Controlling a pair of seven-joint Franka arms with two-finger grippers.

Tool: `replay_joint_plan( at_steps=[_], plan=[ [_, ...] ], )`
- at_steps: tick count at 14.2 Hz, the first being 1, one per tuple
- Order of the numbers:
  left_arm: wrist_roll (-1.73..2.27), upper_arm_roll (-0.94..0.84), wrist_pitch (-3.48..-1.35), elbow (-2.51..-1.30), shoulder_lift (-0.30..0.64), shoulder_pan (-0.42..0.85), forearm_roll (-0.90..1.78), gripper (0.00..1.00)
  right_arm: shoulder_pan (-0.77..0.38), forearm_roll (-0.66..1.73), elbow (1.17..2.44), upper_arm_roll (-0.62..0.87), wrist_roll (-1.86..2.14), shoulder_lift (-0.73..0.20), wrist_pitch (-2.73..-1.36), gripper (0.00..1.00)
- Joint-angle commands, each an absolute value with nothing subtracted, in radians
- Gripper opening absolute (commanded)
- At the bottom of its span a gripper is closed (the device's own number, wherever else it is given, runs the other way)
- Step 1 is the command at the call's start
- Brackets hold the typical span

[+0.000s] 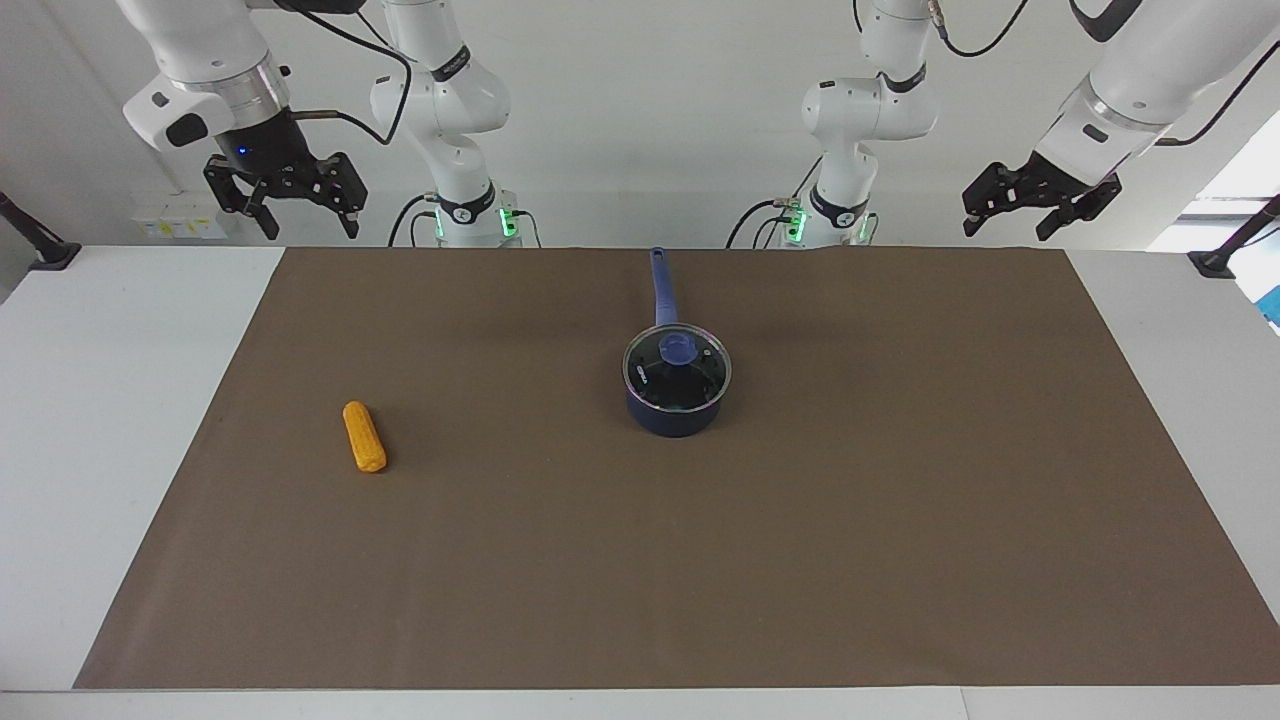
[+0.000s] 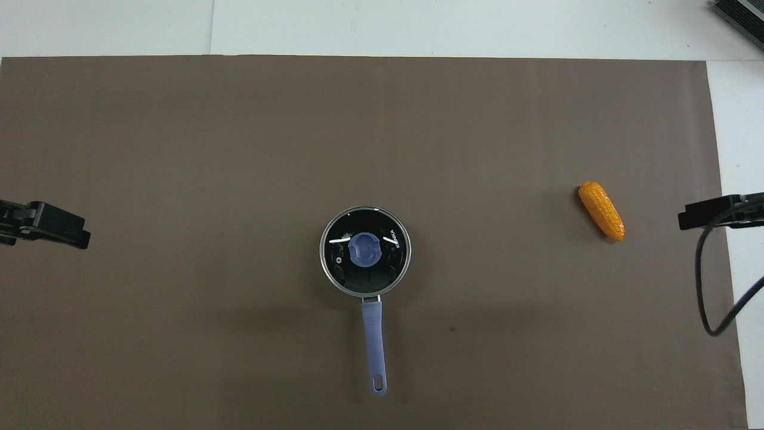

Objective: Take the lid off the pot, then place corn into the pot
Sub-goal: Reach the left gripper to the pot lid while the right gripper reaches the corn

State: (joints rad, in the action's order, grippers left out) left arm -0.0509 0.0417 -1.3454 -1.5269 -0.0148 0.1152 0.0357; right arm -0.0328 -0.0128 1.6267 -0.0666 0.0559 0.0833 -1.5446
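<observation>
The pot [image 1: 676, 400] sits mid-mat, its long handle [image 1: 660, 285] running straight up the facing frame toward the robots' bases. The lid [image 1: 677, 368] rests shut on its rim, blue knob [image 1: 680, 348] at the centre, so the grasp on the lid must come down on that knob from above. The left gripper [image 1: 1035, 205] hangs in air at the upper right of the facing frame, fingers apart. The right gripper [image 1: 285, 195] hangs at upper left, fingers spread wide. Neither is over the pot; both look about equally removed from it. The corn [image 1: 364, 436] lies lower in the frame, its long axis nearly up-down, below the right gripper, so that arm suits it. The brown mat [image 1: 900, 520] between them shows no obstacle.
</observation>
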Motion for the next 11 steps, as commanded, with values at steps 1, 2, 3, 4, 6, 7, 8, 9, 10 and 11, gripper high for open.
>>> replay_joint_plan(
  at_steps=[1,2,3,4,6,7,8,9,10,11],
  plan=[
    [-0.017,0.048,-1.4,-1.585,-0.034,0.169,0.046,1.0,-0.021,-0.005,1.738,-0.061,0.136,0.088,-1.682,1.0],
    [0.0,0.049,-1.417,-1.6,-0.034,0.198,0.046,1.0,-0.021,-0.005,1.765,-0.061,0.191,0.066,-1.725,1.0],
    [0.026,0.048,-1.442,-1.618,-0.035,0.21,0.046,1.0,-0.018,-0.005,1.787,-0.063,0.249,0.037,-1.761,1.0],
    [0.061,0.048,-1.469,-1.637,-0.035,0.236,0.046,1.0,-0.014,-0.005,1.801,-0.063,0.308,0.005,-1.8,1.0],
    [0.13,0.048,-1.526,-1.666,-0.031,0.285,0.048,1.0,0.005,-0.005,1.813,-0.063,0.401,-0.078,-1.903,1.0],
    [0.155,0.048,-1.555,-1.683,-0.032,0.301,0.055,1.0,0.008,-0.005,1.813,-0.063,0.441,-0.125,-1.955,1.0],
    [0.169,0.048,-1.569,-1.687,-0.031,0.307,0.067,1.0,0.008,-0.005,1.824,-0.063,0.474,-0.156,-2.004,1.0],
    [0.185,0.048,-1.58,-1.687,-0.025,0.311,0.077,1.0,0.008,-0.005,1.839,-0.063,0.507,-0.176,-2.047,1.0],
    [0.208,0.048,-1.594,-1.687,-0.008,0.345,0.08,1.0,0.009,-0.005,1.867,-0.063,0.544,-0.195,-2.078,1.0],
    [0.242,0.048,-1.614,-1.687,0.001,0.368,0.08,1.0,0.009,-0.005,1.893,-0.063,0.579,-0.212,-2.132,1.0]
  ],
)
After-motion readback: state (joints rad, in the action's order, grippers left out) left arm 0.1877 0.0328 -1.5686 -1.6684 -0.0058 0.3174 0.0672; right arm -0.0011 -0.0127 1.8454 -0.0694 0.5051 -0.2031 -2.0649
